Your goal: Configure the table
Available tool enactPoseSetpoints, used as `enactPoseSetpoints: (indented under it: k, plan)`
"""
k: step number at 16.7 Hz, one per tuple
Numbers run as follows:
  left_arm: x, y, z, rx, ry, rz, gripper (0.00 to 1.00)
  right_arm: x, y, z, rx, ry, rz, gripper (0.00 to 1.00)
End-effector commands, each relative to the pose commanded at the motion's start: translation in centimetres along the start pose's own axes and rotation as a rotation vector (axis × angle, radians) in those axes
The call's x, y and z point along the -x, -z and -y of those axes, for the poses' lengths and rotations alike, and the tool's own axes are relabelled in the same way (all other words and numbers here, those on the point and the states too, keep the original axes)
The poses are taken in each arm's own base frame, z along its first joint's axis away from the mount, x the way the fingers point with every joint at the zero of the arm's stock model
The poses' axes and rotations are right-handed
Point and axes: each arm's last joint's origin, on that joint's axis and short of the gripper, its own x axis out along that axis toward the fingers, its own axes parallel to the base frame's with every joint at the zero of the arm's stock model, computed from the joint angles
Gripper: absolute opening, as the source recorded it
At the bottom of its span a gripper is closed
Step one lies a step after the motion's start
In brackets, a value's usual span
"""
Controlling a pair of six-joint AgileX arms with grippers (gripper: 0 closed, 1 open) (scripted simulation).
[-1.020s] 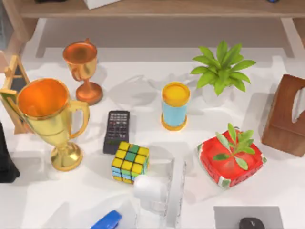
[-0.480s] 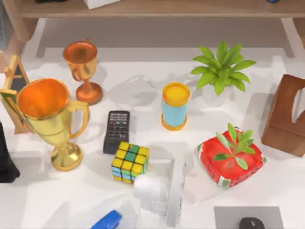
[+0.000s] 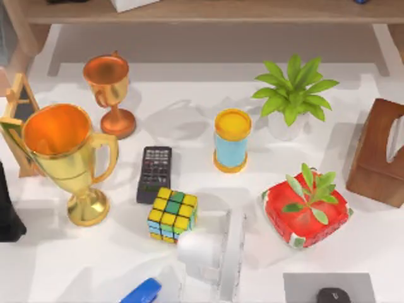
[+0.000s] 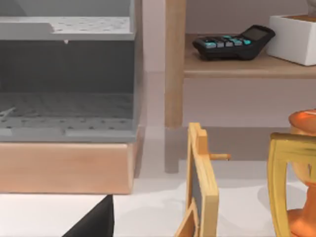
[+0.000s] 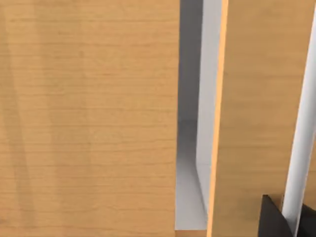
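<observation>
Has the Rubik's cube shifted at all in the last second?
No. In the top view the Rubik's cube sits on the table at the same spot, just below the black remote, same gap and same angle as before.

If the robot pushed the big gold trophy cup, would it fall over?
Probably, if pushed up high. The big gold trophy has a wide bowl on a thin stem over a smaller round foot, so it looks top-heavy. Its shiny surface may be slippery. A low push at the foot would more likely slide it across the smooth table.
</observation>
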Motion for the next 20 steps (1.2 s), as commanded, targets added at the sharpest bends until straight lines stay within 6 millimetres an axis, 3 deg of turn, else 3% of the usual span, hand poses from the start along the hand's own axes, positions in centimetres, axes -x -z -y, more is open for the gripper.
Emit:
enactPoseSetpoints:
  k: [6, 14, 20]
  plan:
    - [0.0, 0.0, 0.0, 0.0, 0.0, 0.0, 1.0, -0.2, -0.2, 0.1, 0.0, 0.006, 0.009, 0.0]
    - [0.0, 0.0, 0.0, 0.0, 0.0, 0.0, 1.0, -6.0, -0.2, 0.0, 0.001, 0.006, 0.007, 0.0]
    - [0.0, 0.0, 0.0, 0.0, 0.0, 0.0, 1.0, -6.3, -0.4, 0.2, -0.002, 0.012, 0.014, 0.0]
